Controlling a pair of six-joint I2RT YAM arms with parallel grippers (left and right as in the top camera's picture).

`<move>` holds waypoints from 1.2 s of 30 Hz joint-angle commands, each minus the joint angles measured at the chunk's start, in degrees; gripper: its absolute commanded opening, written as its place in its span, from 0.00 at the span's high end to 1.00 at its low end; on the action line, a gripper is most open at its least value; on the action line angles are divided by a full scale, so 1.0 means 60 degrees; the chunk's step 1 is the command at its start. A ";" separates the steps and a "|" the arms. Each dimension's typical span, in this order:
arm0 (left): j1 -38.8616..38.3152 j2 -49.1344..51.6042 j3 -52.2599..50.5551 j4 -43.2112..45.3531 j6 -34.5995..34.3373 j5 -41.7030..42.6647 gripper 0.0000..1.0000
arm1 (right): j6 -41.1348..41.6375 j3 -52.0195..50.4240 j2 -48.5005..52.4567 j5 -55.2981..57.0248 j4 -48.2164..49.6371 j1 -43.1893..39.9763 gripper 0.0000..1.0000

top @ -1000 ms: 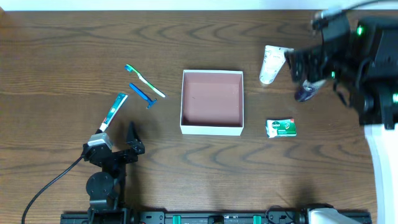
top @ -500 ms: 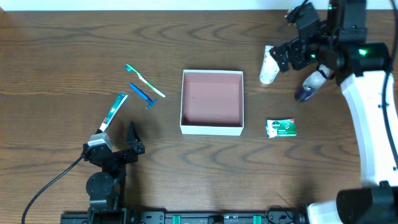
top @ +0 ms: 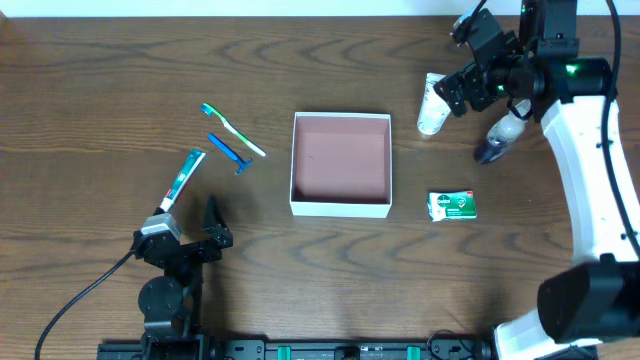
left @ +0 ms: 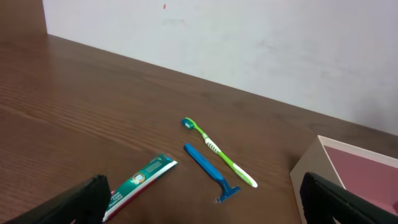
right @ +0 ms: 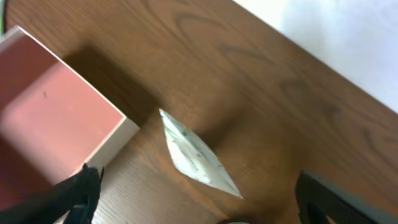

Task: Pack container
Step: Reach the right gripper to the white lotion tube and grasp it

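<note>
The container (top: 340,163), a square shallow box with white walls and a pink-brown inside, stands empty mid-table; its corner shows in the left wrist view (left: 348,171) and the right wrist view (right: 56,118). My right gripper (top: 462,82) is open and empty, above the white tube (top: 434,102) at the back right, which lies between its fingers in the right wrist view (right: 196,155). My left gripper (top: 212,228) is open and empty near the front left, short of the toothpaste (top: 183,178).
A green toothbrush (top: 232,128) and a blue razor (top: 230,153) lie left of the container. A green packet (top: 452,205) lies to its right. A small bottle with a dark base (top: 498,138) lies under the right arm.
My right arm has swung left and back, bringing its open gripper over the white tube. The left arm and the objects have not moved.
</note>
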 commanded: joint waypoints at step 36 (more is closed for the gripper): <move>0.0047 0.0011 -0.0200 -0.0335 0.0084 -0.0153 0.02 | 0.0849 0.0120 0.1206 -0.0186 0.0739 -0.0080 0.99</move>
